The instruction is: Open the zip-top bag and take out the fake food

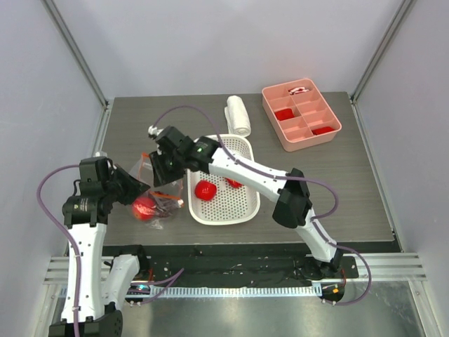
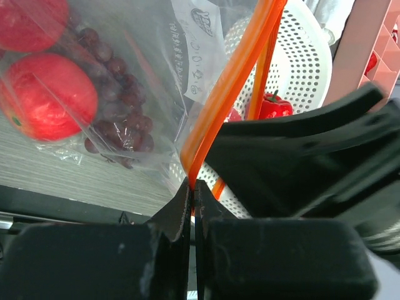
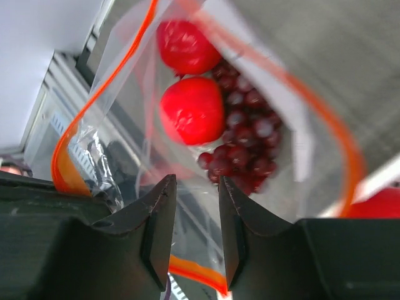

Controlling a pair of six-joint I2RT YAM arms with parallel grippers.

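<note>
The zip-top bag lies left of the white basket, its mouth spread open. My left gripper is shut on the bag's orange zip strip, as the left wrist view shows. My right gripper is open at the bag's mouth, over the clear film. Inside the bag are two red fruits and a dark grape bunch; they also show in the left wrist view, the fruit and the grapes. Two red fruits lie in the basket.
The white perforated basket stands mid-table, right of the bag. A white roll lies behind it. A pink divided tray with flat red pieces is at the back right. The table's front edge is just below the bag.
</note>
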